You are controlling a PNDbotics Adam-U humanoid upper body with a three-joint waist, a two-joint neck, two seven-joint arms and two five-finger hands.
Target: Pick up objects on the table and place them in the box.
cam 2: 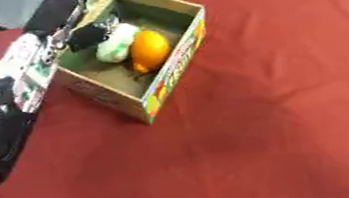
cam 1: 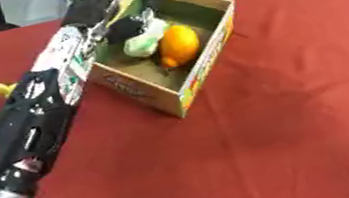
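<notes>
My left hand [cam 1: 123,28] is down inside the box [cam 1: 207,60], at its left wall, with my arm [cam 1: 38,108] running from the lower left corner of the view up over the red table [cam 1: 305,114] to the box's rim. The hand is a dark shape pressed against a white-and-green object [cam 1: 142,44]; I cannot tell whether my fingers are curled round that object or have let it go. My right hand shows in neither view.

The white-and-green object lies in the box near its left wall, touching an orange fruit-like object [cam 1: 179,44] that sits beside it toward the middle of the box floor. Both are already inside. A small yellow thing [cam 1: 2,90] peeks out from behind my arm near the left edge of the table, not yet in the box.

The risks I judge from here: my arm lies just beside the left wall, so lifting out at a slant could catch the rim and drag or tip the light cardboard box. If my fingers are caught on the white object, withdrawing may pull it back out. Sweeping the arm leftward could also knock the yellow thing off the table's edge.
</notes>
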